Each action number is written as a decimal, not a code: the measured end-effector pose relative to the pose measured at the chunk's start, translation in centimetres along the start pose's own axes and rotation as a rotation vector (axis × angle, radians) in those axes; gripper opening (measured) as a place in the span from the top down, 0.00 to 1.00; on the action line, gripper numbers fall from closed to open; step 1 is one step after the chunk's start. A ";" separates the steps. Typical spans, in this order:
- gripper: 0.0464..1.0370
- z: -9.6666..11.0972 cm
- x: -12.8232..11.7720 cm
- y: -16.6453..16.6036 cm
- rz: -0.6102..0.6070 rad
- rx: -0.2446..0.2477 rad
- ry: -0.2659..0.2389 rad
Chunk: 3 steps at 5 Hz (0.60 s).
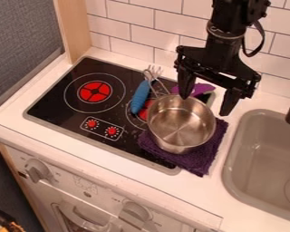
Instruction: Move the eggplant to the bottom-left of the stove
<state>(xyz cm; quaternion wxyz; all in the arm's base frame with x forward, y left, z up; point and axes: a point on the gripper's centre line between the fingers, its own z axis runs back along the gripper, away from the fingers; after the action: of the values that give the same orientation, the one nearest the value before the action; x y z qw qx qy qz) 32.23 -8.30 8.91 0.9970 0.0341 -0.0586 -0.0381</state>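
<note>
Counter (111, 159) is stretching across the view, with a white tiled wall (168, 28) rising behind it and a toy oven front (99, 192) sitting below its front edge. A black stove (56, 111) is lying in the counter's left and middle part, and a grey sink (256, 154) is taking up the right. The black gripper (205, 105) is hanging down over the stove's back right corner, its two fingers standing wide apart, one above the back rim of the metal pot (181, 120), the other to the pot's right. The pot is standing upright on a dark purple cloth (199, 164), which is spreading from the stove onto the counter. Two red-centred burners are showing, the left one (94, 92) fully, the right one (148, 108) partly hidden. A blue-handled metal utensil (140, 96) is lying just left of the pot, overlapping the right burner. A bright purple thing, seemingly the eggplant (199, 89), is lying behind the pot near the stove's back right corner, partly covered by the gripper. Two small red knobs (102, 127) are sitting near the stove's front edge.
</note>
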 end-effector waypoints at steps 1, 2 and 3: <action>0.04 -1.2 -0.3 -0.1 0.006 0.004 0.040; 0.04 -1.5 2.9 -1.0 0.033 -0.014 0.036; 0.04 -1.9 6.4 -0.8 0.039 -0.094 -0.014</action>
<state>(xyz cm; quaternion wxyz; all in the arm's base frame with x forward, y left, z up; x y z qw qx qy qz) 38.75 -9.46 7.73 0.9976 -0.0142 -0.0644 -0.0214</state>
